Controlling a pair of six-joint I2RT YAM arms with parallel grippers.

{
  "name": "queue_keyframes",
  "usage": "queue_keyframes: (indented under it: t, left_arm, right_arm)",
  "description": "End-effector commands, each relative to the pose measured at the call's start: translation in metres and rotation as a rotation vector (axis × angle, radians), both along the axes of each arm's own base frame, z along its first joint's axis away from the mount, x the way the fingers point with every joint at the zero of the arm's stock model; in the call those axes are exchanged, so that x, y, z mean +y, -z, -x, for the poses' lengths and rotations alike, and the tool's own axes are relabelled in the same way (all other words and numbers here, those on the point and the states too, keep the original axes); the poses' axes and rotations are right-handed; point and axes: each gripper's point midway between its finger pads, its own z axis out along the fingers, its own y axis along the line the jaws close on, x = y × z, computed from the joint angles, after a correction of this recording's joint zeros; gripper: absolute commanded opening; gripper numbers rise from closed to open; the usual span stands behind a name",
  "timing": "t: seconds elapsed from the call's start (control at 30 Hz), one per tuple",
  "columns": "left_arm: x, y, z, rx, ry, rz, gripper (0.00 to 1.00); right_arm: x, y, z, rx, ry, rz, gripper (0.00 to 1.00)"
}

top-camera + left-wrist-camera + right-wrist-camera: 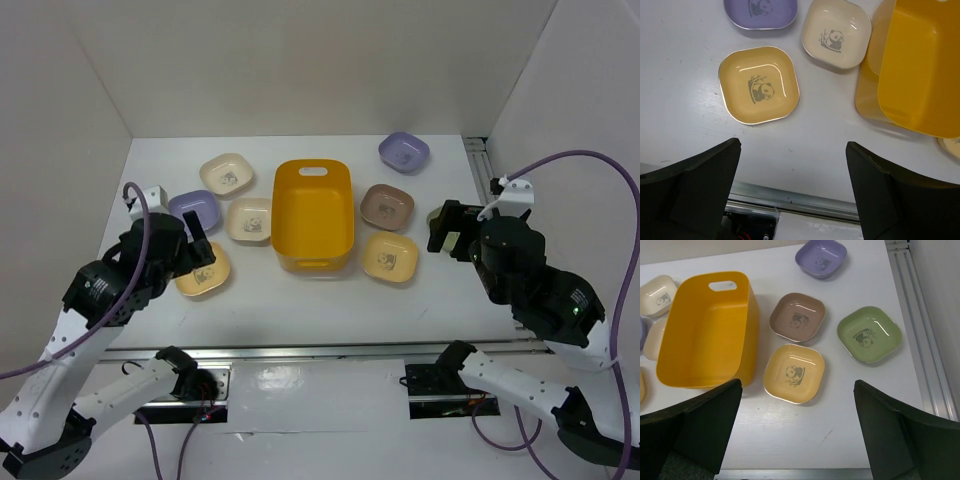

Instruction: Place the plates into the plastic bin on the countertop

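Wide and empty, both jaws hover over the worktop [300, 300], seemingly before the first pickup; next the left should descend onto the yellow plate [759, 85] near the plastic bin [313, 262].

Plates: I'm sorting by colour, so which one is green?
The green plate nearest the rail, right of the brown plate; none other is green.

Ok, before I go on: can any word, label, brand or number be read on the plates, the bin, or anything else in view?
None: no legible text in any view.
Plates: each shows only a small printed panda picture at centre, with no words or numbers.
Plastic bin: plain orange-yellow walls, with no label or brand showing.
Nothing else in view carries a marking that can be read.
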Motion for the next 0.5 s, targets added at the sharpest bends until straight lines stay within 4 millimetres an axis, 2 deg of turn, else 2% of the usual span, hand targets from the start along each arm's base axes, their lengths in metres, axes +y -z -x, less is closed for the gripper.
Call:
queue_keyframes:
  t: [0.0, 0.07, 0.17, 0.2, 0.27, 0.3, 0.37, 0.47]
  left_arm:
    - [-0.004, 0.001, -0.006, -0.037, -0.031, 0.050, 1.00]
    - [-0.001, 0.010, -0.006, -0.030, -0.080, 0.072, 1.00]
    - [0.001, 0.032, -0.010, -0.002, -0.169, 0.094, 1.00]
    - [0.001, 0.046, -0.012, 0.029, -0.200, 0.090, 1.00]
    - [0.006, 0.061, -0.010, 0.058, -0.315, 0.122, 1.00]
    - [0.011, 0.077, -0.010, 0.088, -0.372, 0.095, 1.00]
    - [0.017, 0.094, -0.011, 0.117, -0.472, 0.112, 1.00]
    - [0.036, 0.130, -0.004, 0.217, -0.637, 0.066, 1.00]
  right_arm:
    - [0.011, -0.008, -0.008, -0.055, -0.037, -0.028, 1.00]
    - [0.017, -0.002, -0.010, -0.046, -0.056, -0.029, 1.00]
    - [0.038, 0.013, -0.015, -0.027, -0.145, -0.029, 1.00]
    - [0.051, 0.022, -0.016, -0.013, -0.206, -0.032, 1.00]
    - [0.061, 0.027, -0.018, -0.010, -0.241, -0.046, 1.00]
    - [0.072, 0.036, -0.019, 0.011, -0.281, -0.050, 1.00]
    - [0.087, 0.046, -0.022, 0.050, -0.326, -0.060, 1.00]
    - [0.108, 0.058, -0.021, 0.088, -0.412, -0.079, 1.00]
